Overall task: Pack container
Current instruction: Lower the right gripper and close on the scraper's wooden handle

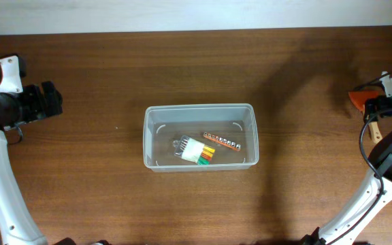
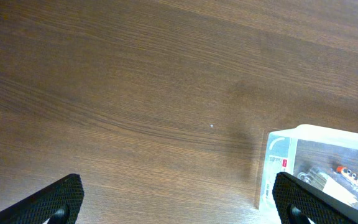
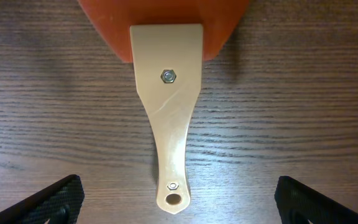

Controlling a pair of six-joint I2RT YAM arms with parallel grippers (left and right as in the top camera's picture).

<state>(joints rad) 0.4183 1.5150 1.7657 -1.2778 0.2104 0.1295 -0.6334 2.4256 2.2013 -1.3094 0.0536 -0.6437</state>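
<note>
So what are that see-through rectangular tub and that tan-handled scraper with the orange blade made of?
The clear rectangular tub looks like translucent plastic: its contents show through glossy, rounded walls. The scraper's tan handle seems smooth plastic or varnished wood, with a metal nut; its orange blade looks like matte plastic, perhaps silicone.

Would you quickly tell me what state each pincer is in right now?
Left pincer: open, holding nothing.
Right pincer: open, hovering over the flat orange scraper with a bolted beige handle, not gripping it.
</note>
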